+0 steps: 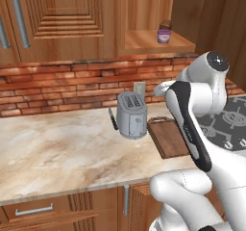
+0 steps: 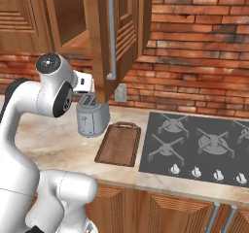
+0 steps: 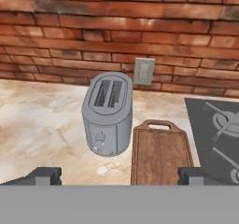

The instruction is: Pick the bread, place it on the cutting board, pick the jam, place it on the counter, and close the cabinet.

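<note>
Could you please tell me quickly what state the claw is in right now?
Claw: open, fingertips wide apart, holding nothing, above the counter near the toaster and cutting board.

The toaster [image 3: 108,113] stands just beside the cutting board [image 3: 160,155], whose top lies bare; the counter [image 1: 57,148] left of it is open

Cabinet [image 2: 121,28] door hangs open at upper centre, bar handle facing us. Below it, grey toaster [image 2: 92,116] sits on the counter [image 2: 58,135], cutting board [image 2: 119,144] just right of it, bare. Stovetop [image 2: 199,147] fills right side; white arm [image 2: 34,130] at left.
</note>
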Robot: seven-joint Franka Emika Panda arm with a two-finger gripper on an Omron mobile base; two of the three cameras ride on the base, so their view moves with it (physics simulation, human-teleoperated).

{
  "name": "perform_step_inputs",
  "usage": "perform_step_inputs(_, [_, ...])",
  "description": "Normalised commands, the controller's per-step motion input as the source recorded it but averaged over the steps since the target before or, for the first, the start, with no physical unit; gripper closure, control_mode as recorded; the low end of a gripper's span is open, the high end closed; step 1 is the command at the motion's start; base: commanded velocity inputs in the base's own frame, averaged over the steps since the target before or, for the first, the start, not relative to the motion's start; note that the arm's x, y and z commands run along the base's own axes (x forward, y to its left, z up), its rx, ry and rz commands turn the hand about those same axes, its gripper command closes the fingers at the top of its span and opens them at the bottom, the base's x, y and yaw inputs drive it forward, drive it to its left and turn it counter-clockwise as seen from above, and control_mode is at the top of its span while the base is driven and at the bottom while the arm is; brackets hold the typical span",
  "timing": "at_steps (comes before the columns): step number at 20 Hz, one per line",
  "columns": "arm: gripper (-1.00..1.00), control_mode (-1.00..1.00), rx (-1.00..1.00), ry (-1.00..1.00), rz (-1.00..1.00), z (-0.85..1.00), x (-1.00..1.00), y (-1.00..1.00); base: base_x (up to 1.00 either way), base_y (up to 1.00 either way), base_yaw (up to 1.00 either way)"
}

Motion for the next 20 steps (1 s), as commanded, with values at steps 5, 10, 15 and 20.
perform_step_inputs(5, [-1.0, -1.0, 0.0, 0.0, -0.01, 0.59, 0.0, 0.0, 0.0, 0.0, 0.0])
perform_step_inputs(10, [-1.0, -1.0, 0.0, 0.04, -0.04, 0.62, 0.0, 0.0, 0.0, 0.0, 0.0])
perform_step_inputs(15, [-1.0, -1.0, 0.0, 0.02, -0.08, 0.51, 0.0, 0.0, 0.0, 0.0, 0.0])
perform_step_inputs(20, [-1.0, -1.0, 0.0, 0.02, -0.07, 0.43, 0.0, 0.0, 0.0, 0.0, 0.0])
